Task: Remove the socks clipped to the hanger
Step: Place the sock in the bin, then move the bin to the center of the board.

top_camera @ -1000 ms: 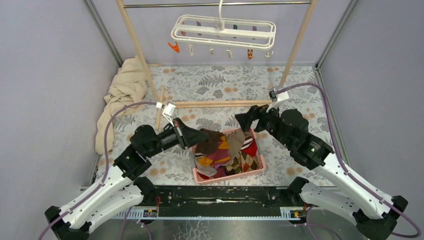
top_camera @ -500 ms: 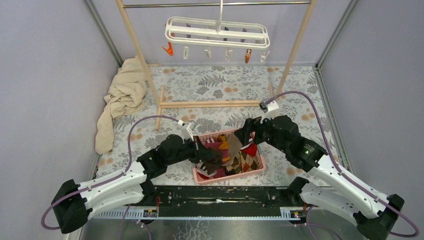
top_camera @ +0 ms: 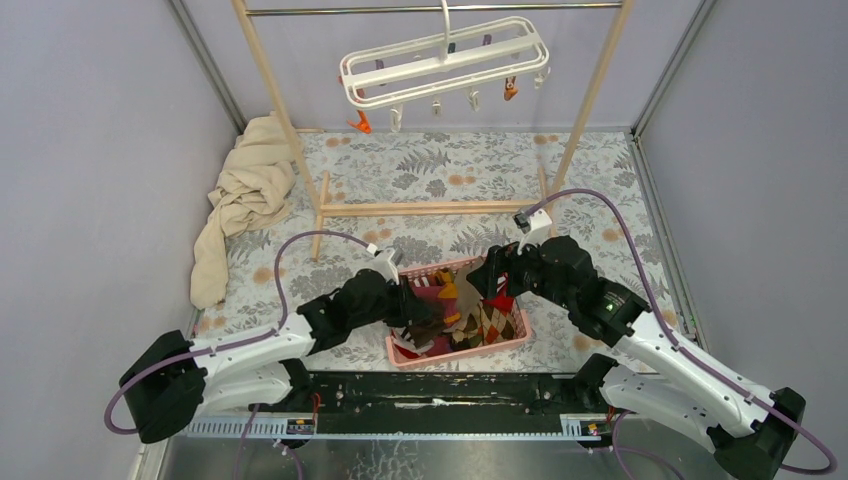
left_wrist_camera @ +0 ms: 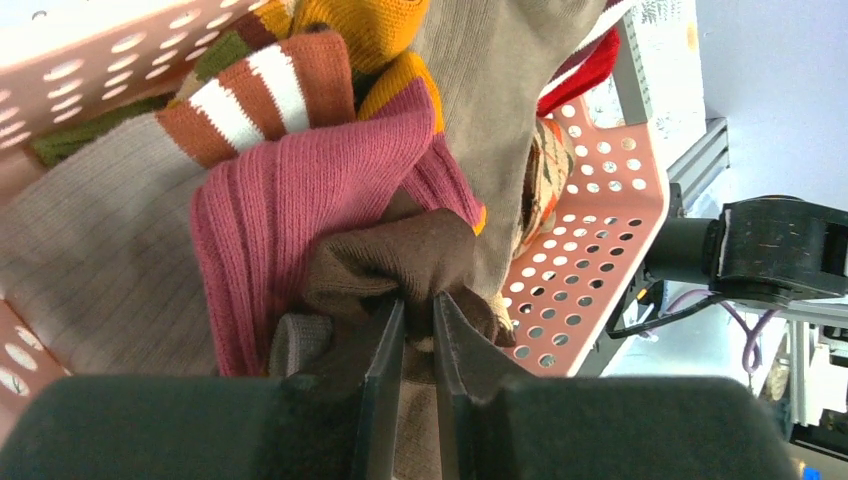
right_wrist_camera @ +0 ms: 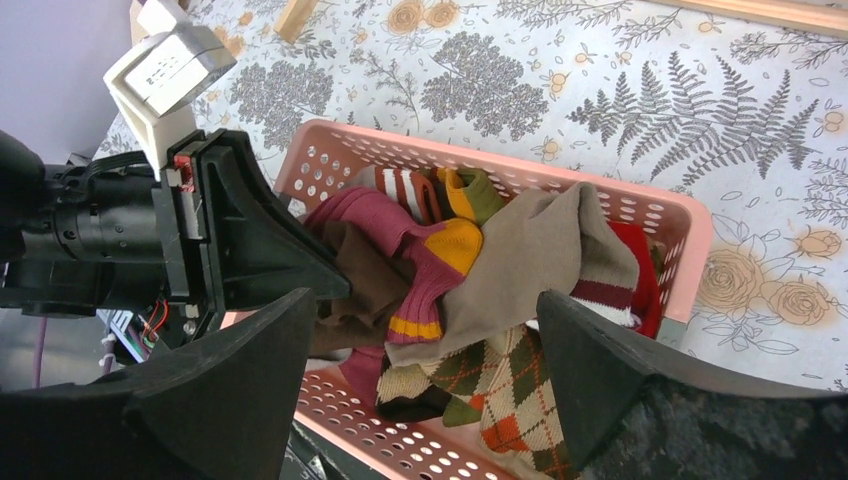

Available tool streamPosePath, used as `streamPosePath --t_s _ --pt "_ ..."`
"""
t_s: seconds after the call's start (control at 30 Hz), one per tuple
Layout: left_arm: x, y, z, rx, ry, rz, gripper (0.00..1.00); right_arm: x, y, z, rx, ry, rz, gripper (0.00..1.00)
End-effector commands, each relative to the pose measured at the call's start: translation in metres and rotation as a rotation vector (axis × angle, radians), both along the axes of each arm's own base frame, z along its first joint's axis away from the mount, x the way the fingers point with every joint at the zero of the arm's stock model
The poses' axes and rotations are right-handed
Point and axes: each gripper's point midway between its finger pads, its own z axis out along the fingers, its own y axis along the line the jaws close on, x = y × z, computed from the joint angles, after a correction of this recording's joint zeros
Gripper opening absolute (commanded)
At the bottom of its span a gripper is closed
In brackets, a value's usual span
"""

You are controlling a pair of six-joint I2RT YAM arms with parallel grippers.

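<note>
Hanger (top_camera: pixel 447 62): white plastic rack, hung by its hook from the metal rail (top_camera: pixel 400 9) at the top of the wooden frame (top_camera: pixel 275 90). It sits tilted, left end lower than right. Small clips (top_camera: pixel 437 107) dangle free under it, an orange clip (top_camera: pixel 360 123) at the low left corner.

Socks (top_camera: pixel 455 305): heaped in a pink perforated basket (top_camera: pixel 460 350) on the floral-covered counter (top_camera: pixel 440 170), near the arm bases and well apart from the hanger. The right wrist view shows the mix: magenta with a yellow heel, taupe, red, tan argyle, brown and white stripes.

Left gripper (top_camera: pixel 420 312): reaches into the left side of the basket, down among the socks. In the left wrist view the left gripper (left_wrist_camera: pixel 418 300) has its fingers (left_wrist_camera: pixel 385 370) standing a narrow slit apart, tips pressed into a brown sock (left_wrist_camera: pixel 400 255) that bunches just ahead of them. There is brown fabric in the slit (pinched or just lying there, I cannot tell). A magenta ribbed sock lies just to the left of it.

Right gripper (top_camera: pixel 497 280): hovers over the right side of the basket. In its own view the right gripper (right_wrist_camera: pixel 425 298) is spread wide, nothing between the fingers (right_wrist_camera: pixel 600 380), and the pile shows in the gap below.

Beige cloth (top_camera: pixel 245 190): crumpled at the left edge of the counter, beside the foot of the frame.
</note>
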Motion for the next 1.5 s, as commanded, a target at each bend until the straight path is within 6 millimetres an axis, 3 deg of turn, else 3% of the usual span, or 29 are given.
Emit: streamPosePath --t_s 0.0,0.27,0.4,0.47,0.53,0.57,0.6,0.9,0.93,1.13,1.47 --pt "0.015 -0.01 0.014 0.018 -0.076 -0.01 0.23 -0.005 0.003 0.0 0.026 0.013 0.024 0.89" --pt "0.023 -0.022 0.021 0.093 -0.095 -0.072 0.37 -0.009 0.003 -0.009 0.027 0.041 0.028 0.89" --pt "0.025 -0.023 0.029 0.119 -0.114 -0.092 0.51 -0.01 0.003 -0.009 0.026 0.044 0.03 0.9" --pt "0.025 -0.022 0.031 0.128 -0.116 -0.093 0.71 -0.01 0.003 -0.009 0.022 0.047 0.032 0.9" --pt "0.024 -0.021 0.035 0.132 -0.115 -0.097 0.83 -0.01 0.004 -0.009 0.02 0.049 0.033 0.9" --pt "0.023 -0.02 0.038 0.131 -0.115 -0.096 0.95 -0.009 0.004 -0.008 0.019 0.048 0.031 0.9" --pt "0.021 -0.019 0.039 0.134 -0.114 -0.095 0.98 -0.009 0.004 -0.008 0.017 0.048 0.03 0.9" --pt "0.012 0.016 0.067 0.149 -0.145 0.005 0.99 -0.009 0.009 -0.01 0.018 0.074 0.045 0.94" --pt "0.011 0.021 0.07 0.146 -0.149 0.022 0.99 -0.011 0.013 -0.012 0.022 0.086 0.066 0.99" --pt "0.008 0.049 0.088 0.118 -0.184 0.115 0.99 -0.017 0.033 -0.032 0.0 0.177 0.153 1.0" --pt "0.002 0.079 0.089 0.101 -0.189 0.209 0.99 -0.031 0.065 -0.067 -0.158 0.209 0.17 1.0"
